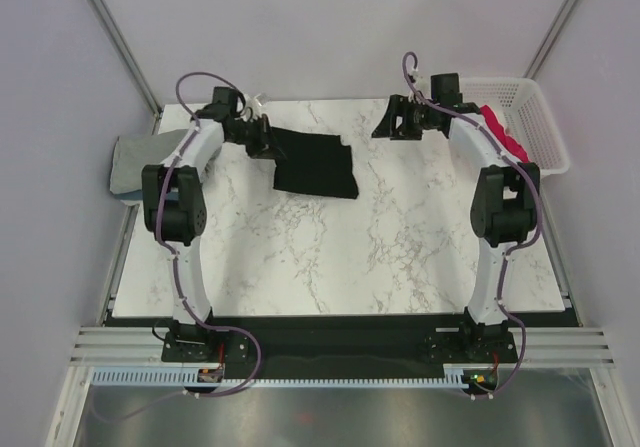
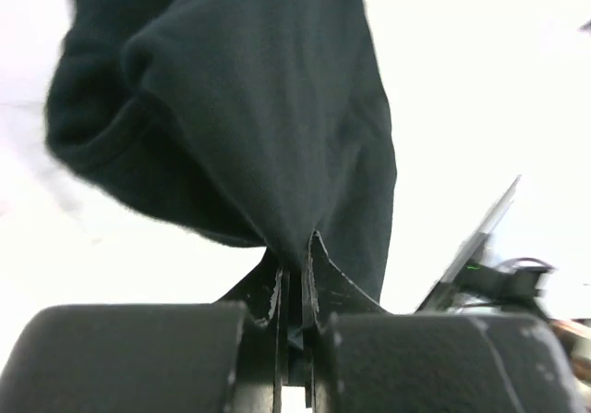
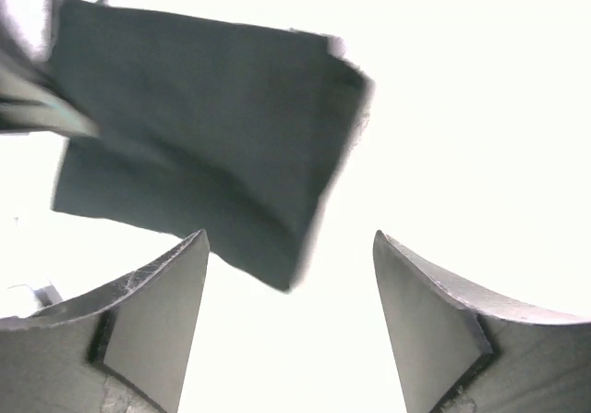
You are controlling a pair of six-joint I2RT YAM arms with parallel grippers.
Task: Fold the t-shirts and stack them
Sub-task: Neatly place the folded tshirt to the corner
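Left wrist: left gripper (image 2: 295, 251) is pinching the folded shirt (image 2: 259, 108) between its jaws, right gripper (image 3: 288, 239) idling agape; carrying it left onto the stack seems next

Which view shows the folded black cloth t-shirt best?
Top external: the whole black cloth t-shirt lies folded on the white marble table, one edge in the left gripper. Left wrist shows only a bunch pinched by that gripper; right wrist shows it blurred beyond the open right gripper.
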